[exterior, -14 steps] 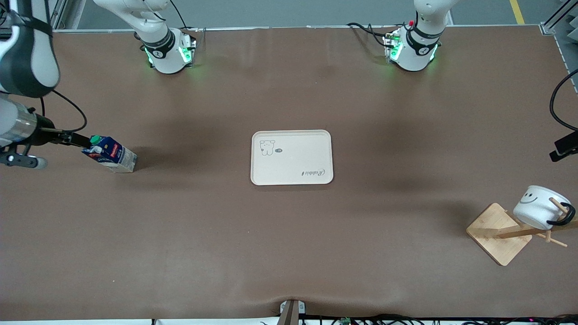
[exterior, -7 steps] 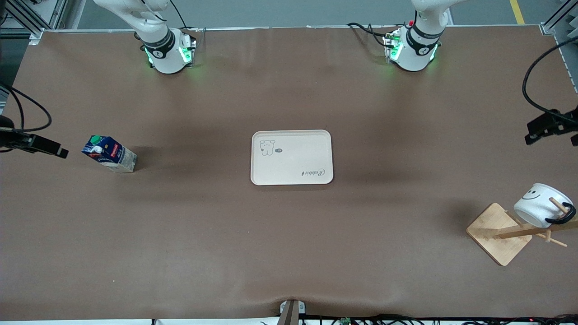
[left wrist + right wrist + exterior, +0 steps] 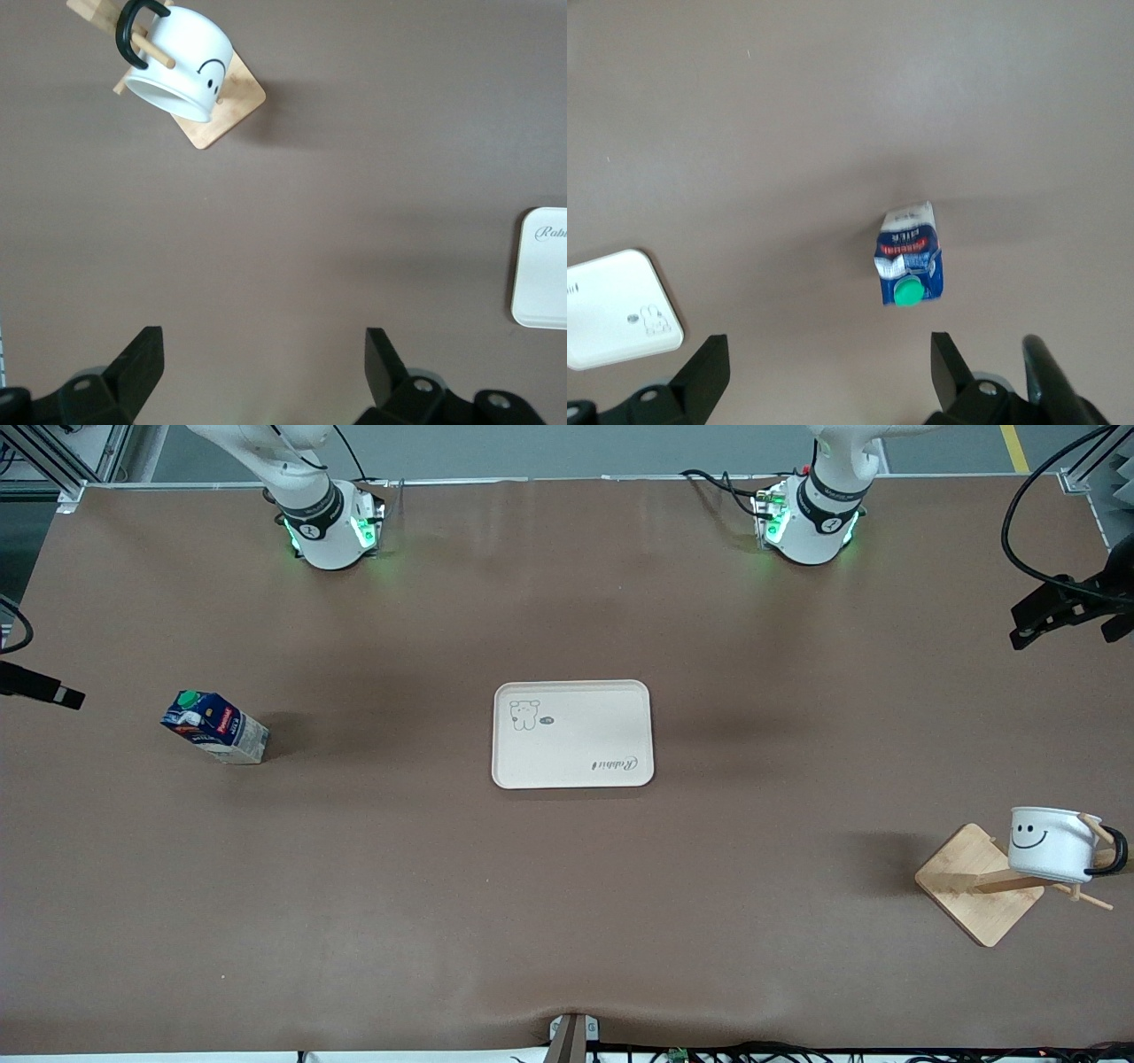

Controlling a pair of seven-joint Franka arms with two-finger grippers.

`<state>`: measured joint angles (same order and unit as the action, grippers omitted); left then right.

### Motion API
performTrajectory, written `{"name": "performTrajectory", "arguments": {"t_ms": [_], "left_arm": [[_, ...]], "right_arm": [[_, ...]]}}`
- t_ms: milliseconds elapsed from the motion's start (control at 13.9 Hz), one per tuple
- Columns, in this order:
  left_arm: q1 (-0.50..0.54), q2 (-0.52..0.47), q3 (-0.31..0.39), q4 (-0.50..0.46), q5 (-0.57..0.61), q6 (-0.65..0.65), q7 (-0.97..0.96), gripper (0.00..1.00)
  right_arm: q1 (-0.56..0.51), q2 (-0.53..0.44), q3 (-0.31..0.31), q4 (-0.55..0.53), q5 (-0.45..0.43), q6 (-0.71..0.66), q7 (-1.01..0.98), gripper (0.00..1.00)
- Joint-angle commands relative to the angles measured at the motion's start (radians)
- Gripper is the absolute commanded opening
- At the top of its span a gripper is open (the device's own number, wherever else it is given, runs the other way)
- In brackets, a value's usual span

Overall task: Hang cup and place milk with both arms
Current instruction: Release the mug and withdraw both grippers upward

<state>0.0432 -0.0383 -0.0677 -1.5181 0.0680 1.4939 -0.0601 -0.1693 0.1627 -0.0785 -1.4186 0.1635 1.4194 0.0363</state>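
The cup [image 3: 1052, 843], white with a smiley face, hangs by its black handle on a peg of the wooden rack [image 3: 979, 884] at the left arm's end of the table. It also shows in the left wrist view [image 3: 177, 62]. The milk [image 3: 213, 727] stands on the bare table at the right arm's end, and shows in the right wrist view [image 3: 911, 257]. My left gripper [image 3: 263, 372] is open and empty, high above the table, apart from the cup. My right gripper [image 3: 828, 372] is open and empty, high above the table beside the milk.
A cream tray [image 3: 572, 734] with a bear drawing lies at the table's middle, with nothing on it. Only the black tips of the left gripper [image 3: 1032, 624] and the right gripper [image 3: 53, 691] show at the front view's edges. Cables trail from both.
The right gripper has drawn back from the milk's cap toward the table end. The left gripper has risen away from the rack. The cup has swung from tilted to hanging level.
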Motion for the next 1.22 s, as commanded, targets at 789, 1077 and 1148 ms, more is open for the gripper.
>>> {"name": "performTrajectory", "arguments": {"t_ms": [789, 1077, 1148], "left_arm": [[-0.06, -0.068, 0.071, -0.07, -0.034, -0.017, -0.033, 1.0], [-0.065, -0.066, 0.069, -0.068, -0.034, -0.021, -0.033, 1.0], [-0.066, -0.066, 0.069, -0.067, -0.034, -0.021, -0.033, 1.0]], "right_arm": [[0.091, -0.205, 0.025, -0.058, -0.151, -0.058, -0.074, 1.0], [0.102, -0.276, 0.032, -0.155, -0.168, 0.009, -0.079, 1.0], [0.102, -0.272, 0.031, -0.146, -0.17, 0.012, -0.081, 1.0]]}}
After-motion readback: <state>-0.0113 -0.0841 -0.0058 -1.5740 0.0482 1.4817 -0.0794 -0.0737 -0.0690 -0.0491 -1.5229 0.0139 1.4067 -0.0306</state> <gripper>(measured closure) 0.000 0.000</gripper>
